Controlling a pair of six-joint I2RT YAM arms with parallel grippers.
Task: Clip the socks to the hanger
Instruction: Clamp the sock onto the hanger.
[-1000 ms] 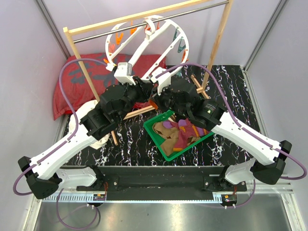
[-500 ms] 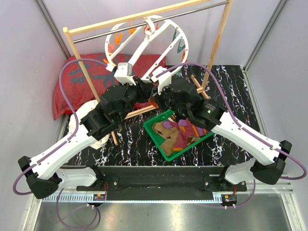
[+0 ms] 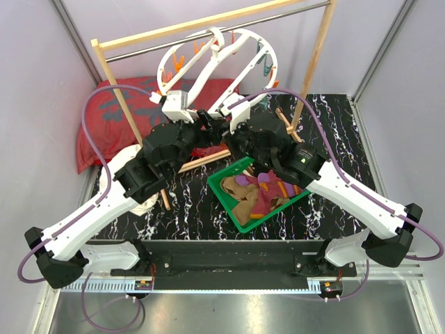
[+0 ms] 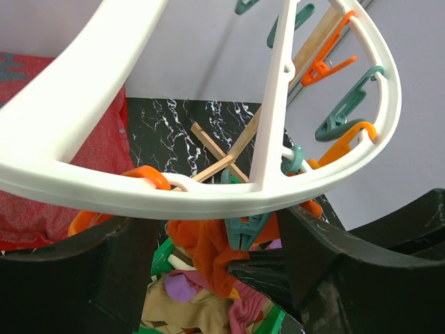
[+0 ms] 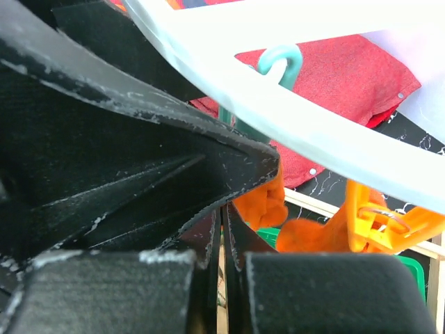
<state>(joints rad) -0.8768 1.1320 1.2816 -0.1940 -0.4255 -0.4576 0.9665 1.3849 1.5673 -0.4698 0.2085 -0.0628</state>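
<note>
The white ring hanger (image 3: 208,69) hangs from the rack bar with orange and teal clips. In the left wrist view its rim (image 4: 208,198) crosses just above my left gripper (image 4: 215,233), which stands open around a teal clip (image 4: 245,233) and an orange sock (image 4: 205,254). The clip's tip lies against the sock's upper edge; whether it bites I cannot tell. My right gripper (image 5: 224,216) is shut on the orange sock (image 5: 264,202), its black tip meeting the cloth from the right. Seen from above, both grippers (image 3: 207,122) (image 3: 224,126) meet under the hanger. More socks (image 3: 261,191) lie in the green bin.
The green bin (image 3: 243,226) sits in front of the right arm. A wooden-post rack with a metal bar (image 3: 316,59) spans the back. A red cushion (image 3: 111,111) and a white cloth (image 3: 115,174) lie at the left.
My left gripper has opened from a narrow squeeze. The hanger ring has swung slightly to the right. The right gripper stays shut in place.
</note>
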